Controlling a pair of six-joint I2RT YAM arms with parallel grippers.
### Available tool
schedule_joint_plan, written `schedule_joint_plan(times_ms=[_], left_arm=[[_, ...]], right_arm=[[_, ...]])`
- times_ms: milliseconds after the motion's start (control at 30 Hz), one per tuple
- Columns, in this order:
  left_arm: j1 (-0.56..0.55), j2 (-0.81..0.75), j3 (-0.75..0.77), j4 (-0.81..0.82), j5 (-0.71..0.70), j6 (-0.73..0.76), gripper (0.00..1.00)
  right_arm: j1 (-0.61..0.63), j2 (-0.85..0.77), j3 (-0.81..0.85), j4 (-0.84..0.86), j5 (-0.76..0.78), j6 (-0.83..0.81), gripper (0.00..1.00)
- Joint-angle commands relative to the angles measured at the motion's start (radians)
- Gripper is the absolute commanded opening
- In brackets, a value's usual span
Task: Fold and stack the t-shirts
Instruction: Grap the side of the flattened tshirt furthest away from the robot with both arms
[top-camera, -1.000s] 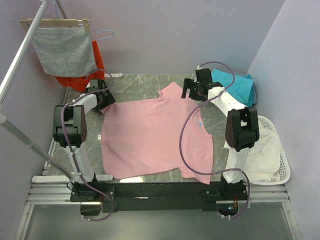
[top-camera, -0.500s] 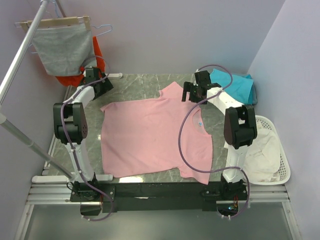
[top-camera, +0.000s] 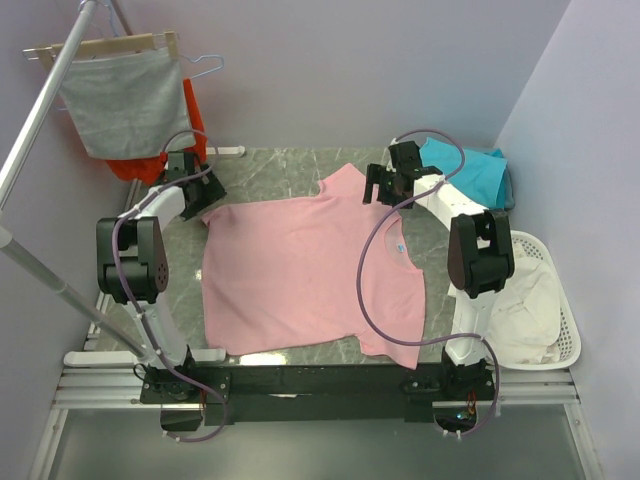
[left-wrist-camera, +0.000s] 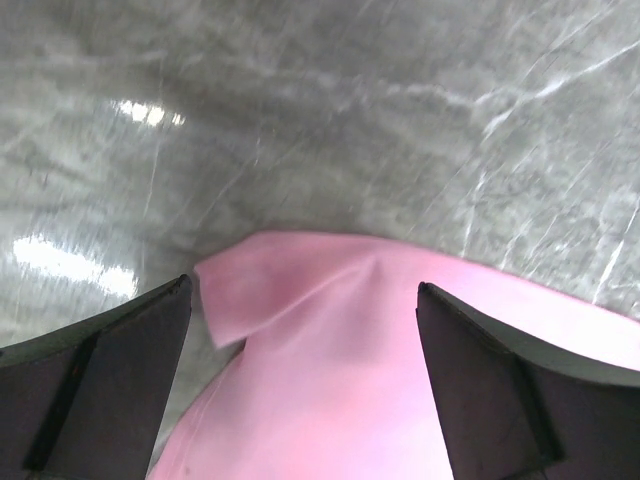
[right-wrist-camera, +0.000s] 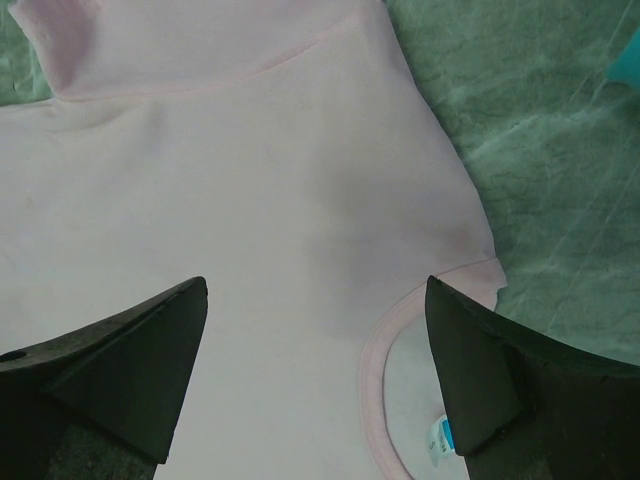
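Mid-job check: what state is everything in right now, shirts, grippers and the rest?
Pink t-shirt: spread flat on the table, unfolded.
Teal t-shirts: piled at the far right corner.
Left gripper: open, above the pink t-shirt's far left corner.
Right gripper: open, above its shoulder by the neck opening.
Basket: holds white cloth.
Grey cloth: hung up, far left.
Orange garment: hung up behind the grey cloth.

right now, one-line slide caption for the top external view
Pink t-shirt spread flat on the table, left gripper and right gripper open above its far edge.
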Motion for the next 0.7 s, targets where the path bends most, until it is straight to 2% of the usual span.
schedule_joint_plan(times_ms=[0, 167, 367, 500, 633, 667], left_arm=[[-0.002, -0.058, -0.047, 0.033, 0.000, -0.027, 0.99], [-0.002, -0.059, -0.074, 0.070, 0.027, -0.029, 0.99], [-0.002, -0.036, -0.060, 0.077, 0.042, -0.032, 0.85], [-0.002, -0.018, -0.053, 0.085, 0.055, -0.033, 0.65], [-0.002, -0.004, -0.039, 0.073, 0.055, -0.033, 0.58], [0.000, 0.001, -0.034, 0.068, 0.053, -0.035, 0.59]], right_arm=[[-0.005, -0.004, 0.050, 0.001, -0.012, -0.017, 0.95], [-0.007, 0.000, 0.053, -0.003, -0.010, -0.021, 0.95], [-0.007, 0.005, 0.060, -0.014, -0.003, -0.027, 0.95], [-0.007, 0.008, 0.064, -0.019, -0.003, -0.028, 0.95], [-0.007, 0.008, 0.065, -0.022, 0.007, -0.033, 0.95], [-0.007, 0.008, 0.065, -0.022, 0.007, -0.033, 0.95]])
